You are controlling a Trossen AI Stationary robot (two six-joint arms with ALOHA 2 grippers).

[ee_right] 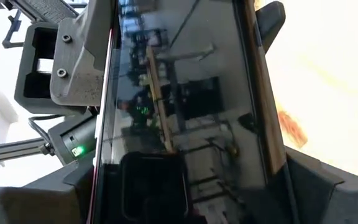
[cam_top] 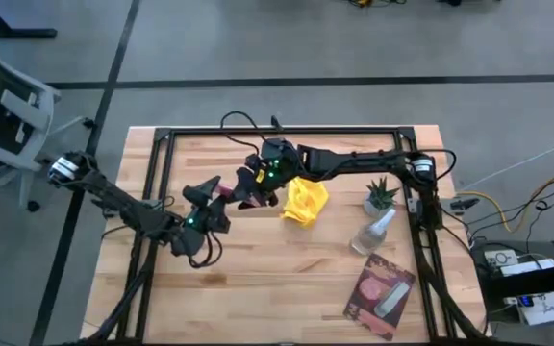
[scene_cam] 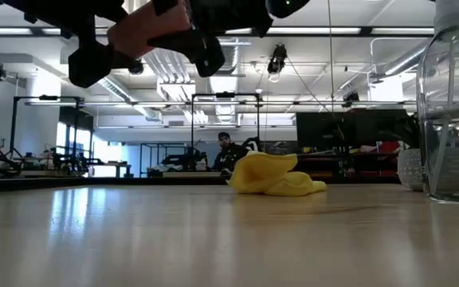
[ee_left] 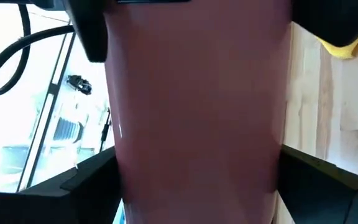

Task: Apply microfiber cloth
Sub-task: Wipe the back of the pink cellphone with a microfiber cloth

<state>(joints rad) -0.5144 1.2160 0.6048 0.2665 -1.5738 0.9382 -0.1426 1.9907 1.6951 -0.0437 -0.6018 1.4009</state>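
**A:** Where does the microfiber cloth [cam_top: 305, 201] lie?

**B:** On the wooden table [cam_top: 287, 288], a little toward one o'clock from its middle in the high view. It is a crumpled yellow heap; its long axis runs roughly from one o'clock down to seven o'clock, with the narrower end at seven. From the low view it [scene_cam: 273, 174] rests flat on the top, touching neither arm.

**A:** And the grippers?

**B:** Both meet just at nine o'clock of the cloth, above the table. The left gripper [cam_top: 221, 195] comes from eight o'clock and is clamped on a flat pink-backed device [ee_left: 197, 112], its dark fingers [ee_left: 92, 193] pressed to both edges. The right gripper [cam_top: 254, 187] comes from three o'clock and grips the same device; its wrist view shows the glossy dark screen [ee_right: 179, 106] between its fingers [ee_right: 312, 186]. In the low view the device [scene_cam: 154, 28] hangs tilted, high over the table.

**A:** Any containers?

**B:** A clear spray bottle [cam_top: 374, 232] stands at four o'clock of the cloth, well apart; the low view shows clear liquid in its lower part. A small pot with a green plant [cam_top: 381, 196] stands at three o'clock. A pink-and-dark packet [cam_top: 380, 293] lies flat at five o'clock.
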